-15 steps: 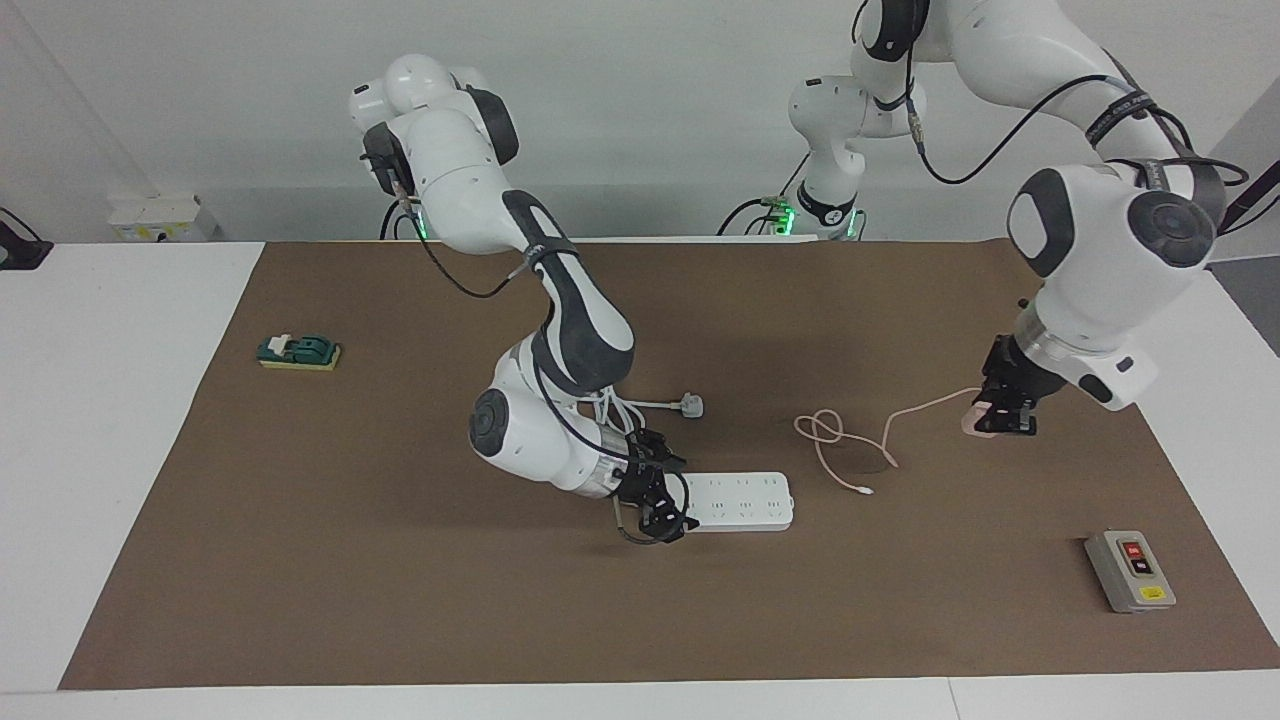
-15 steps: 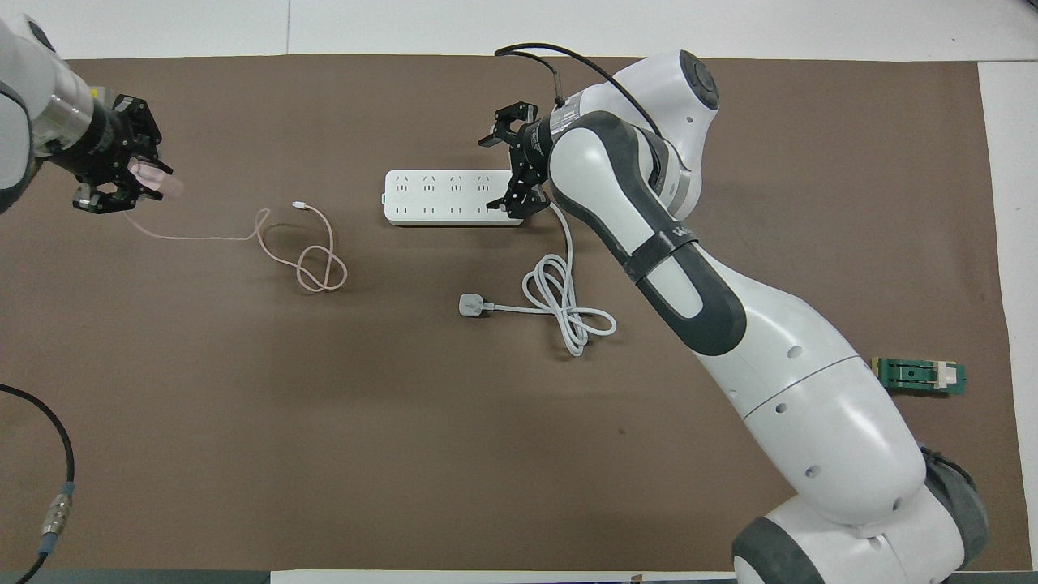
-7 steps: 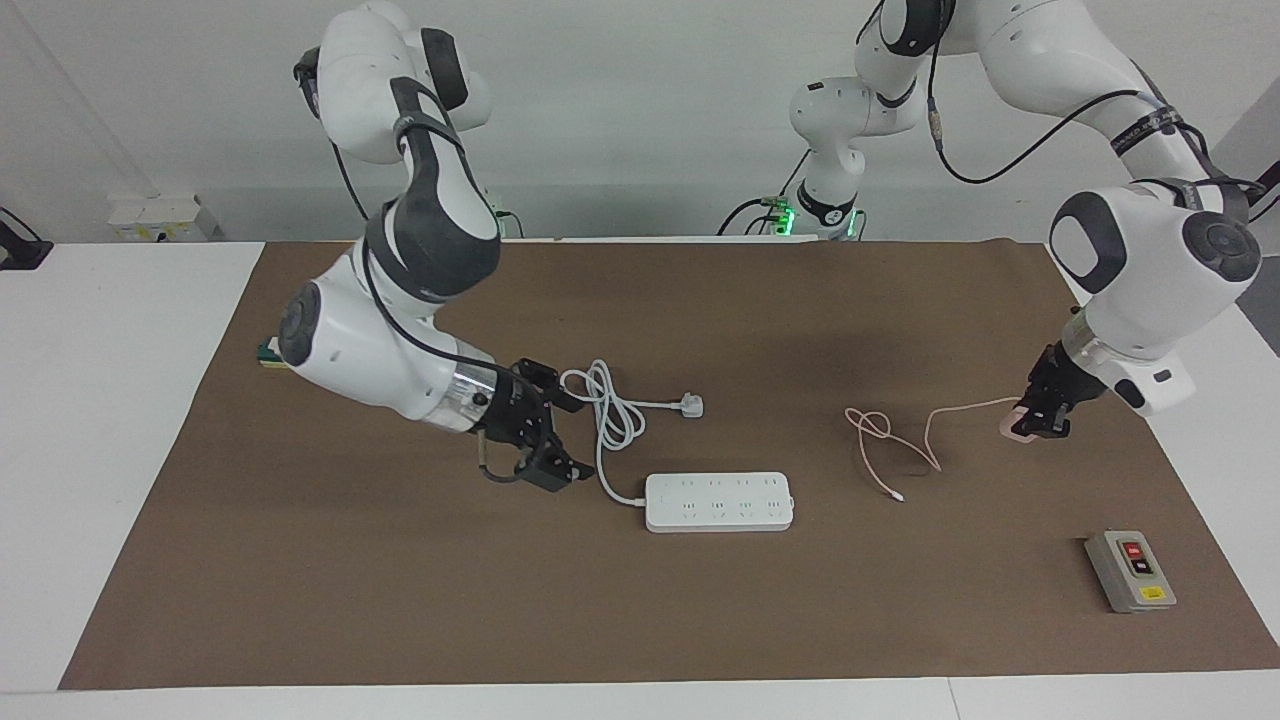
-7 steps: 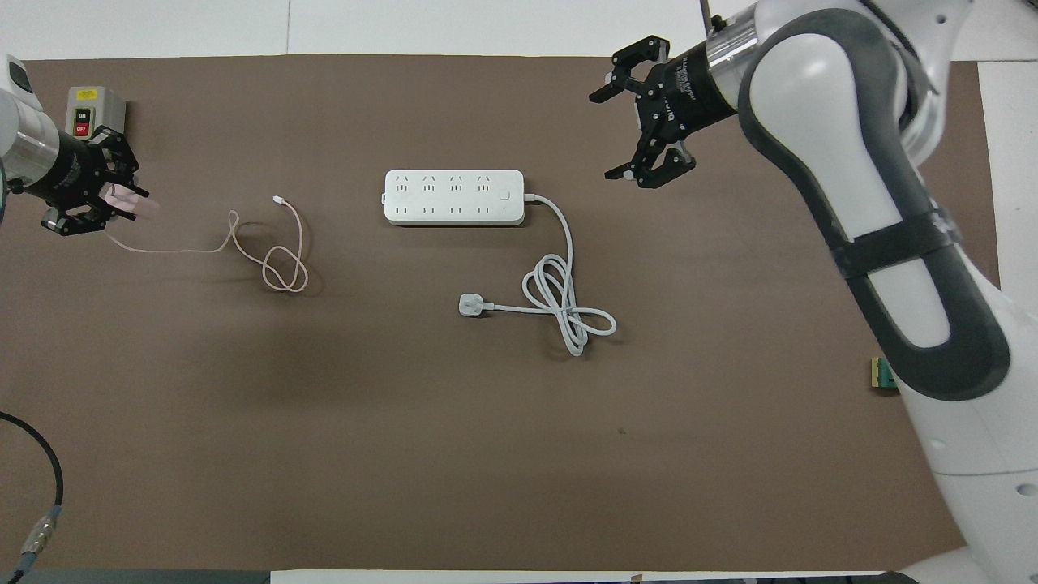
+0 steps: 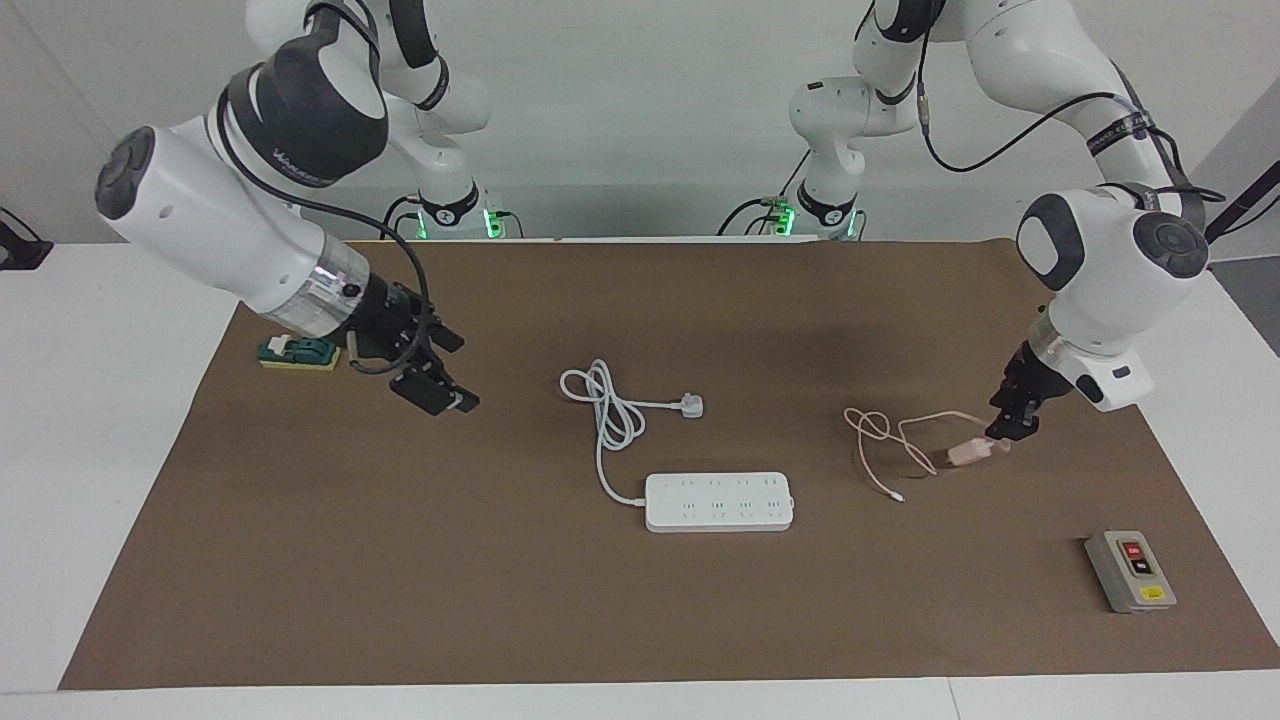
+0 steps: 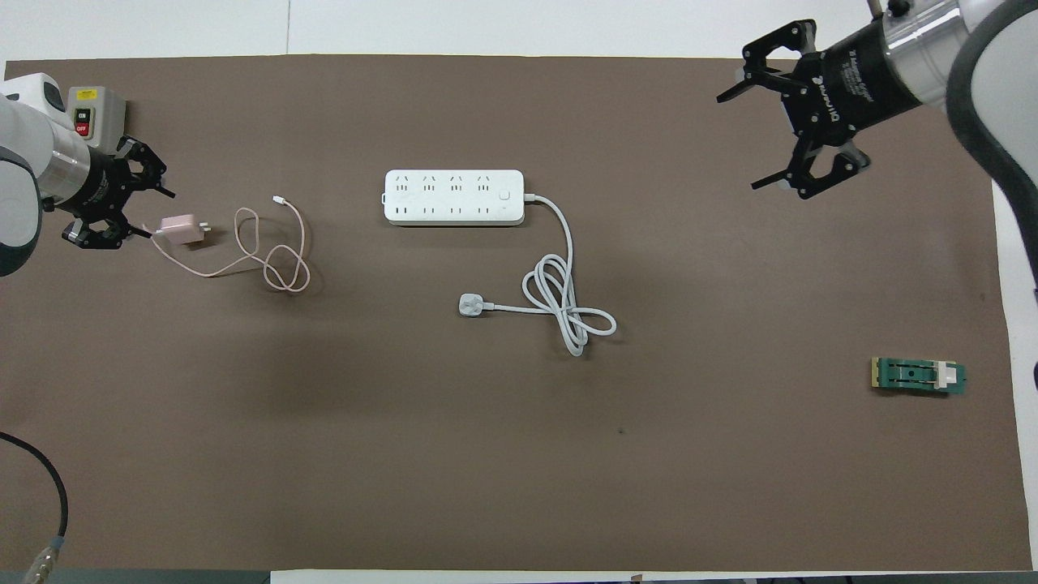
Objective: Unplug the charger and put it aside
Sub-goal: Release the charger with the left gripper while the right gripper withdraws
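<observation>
Small pale pink cube charger (image 6: 182,229) now released well left of white power strip (image 6: 453,197).
Left hand (image 5: 1008,430) opened just above; right hand (image 5: 432,377) open, withdrawn.

The left gripper (image 5: 1008,432) (image 6: 122,203) hangs low, wrist bent downward, its fingers spread apart. The right gripper (image 5: 432,375) (image 6: 799,122) is raised, forearm slanting down from a high elbow, fingers wide open

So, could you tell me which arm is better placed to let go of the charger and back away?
Left: the left gripper is right at the charger; the right gripper hangs open, away from it.
</observation>
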Controlling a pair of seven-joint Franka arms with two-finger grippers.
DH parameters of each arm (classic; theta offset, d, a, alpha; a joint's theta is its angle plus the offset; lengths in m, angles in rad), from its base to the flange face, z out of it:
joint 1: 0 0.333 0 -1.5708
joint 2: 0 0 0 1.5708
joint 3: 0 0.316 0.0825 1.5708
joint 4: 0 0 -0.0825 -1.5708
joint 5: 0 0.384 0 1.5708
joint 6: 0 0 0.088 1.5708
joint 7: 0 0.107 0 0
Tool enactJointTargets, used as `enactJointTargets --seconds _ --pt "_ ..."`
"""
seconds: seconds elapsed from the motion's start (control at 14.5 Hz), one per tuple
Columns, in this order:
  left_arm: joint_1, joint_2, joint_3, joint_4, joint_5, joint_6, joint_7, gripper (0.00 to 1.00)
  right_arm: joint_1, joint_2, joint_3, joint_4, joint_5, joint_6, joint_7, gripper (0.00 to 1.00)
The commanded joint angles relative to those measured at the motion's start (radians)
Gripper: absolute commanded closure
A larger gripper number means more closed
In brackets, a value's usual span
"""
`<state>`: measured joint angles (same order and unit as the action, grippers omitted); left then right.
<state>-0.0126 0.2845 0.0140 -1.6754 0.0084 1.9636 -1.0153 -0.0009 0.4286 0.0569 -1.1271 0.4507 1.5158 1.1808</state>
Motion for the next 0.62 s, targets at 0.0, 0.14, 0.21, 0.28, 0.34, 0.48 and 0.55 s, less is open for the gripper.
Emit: enactJointTargets --seconds 0.0,0.14,0.21,0.28,0.34,0.48,0.55 --pt "-0.029 -0.039 0.011 -0.017 -0.005 -0.027 0.013 0.00 -0.042 -0.062 0.008 -0.046 -0.079 -0.045 -0.247 0.00" --pt "-0.038 -0.036 0.011 0.040 0.004 -0.077 0.020 0.00 -0.065 -0.085 0.008 -0.046 -0.145 -0.063 -0.422 0.00" --pt "-0.038 -0.036 0.011 0.069 0.005 -0.107 0.042 0.00 -0.068 -0.097 0.008 -0.046 -0.188 -0.075 -0.522 0.00" --pt "-0.038 -0.039 0.009 0.095 0.005 -0.152 0.111 0.00 -0.068 -0.109 0.008 -0.046 -0.228 -0.085 -0.623 0.00" --pt "-0.038 -0.047 0.008 0.112 0.005 -0.204 0.213 0.00 -0.070 -0.120 0.008 -0.046 -0.269 -0.094 -0.718 0.00" --pt "-0.040 -0.079 0.009 0.123 0.005 -0.264 0.393 0.00 -0.070 -0.148 0.008 -0.051 -0.349 -0.105 -0.873 0.00" --pt "-0.038 -0.100 0.006 0.121 0.004 -0.281 0.440 0.00 -0.068 -0.166 0.008 -0.066 -0.383 -0.109 -0.930 0.00"
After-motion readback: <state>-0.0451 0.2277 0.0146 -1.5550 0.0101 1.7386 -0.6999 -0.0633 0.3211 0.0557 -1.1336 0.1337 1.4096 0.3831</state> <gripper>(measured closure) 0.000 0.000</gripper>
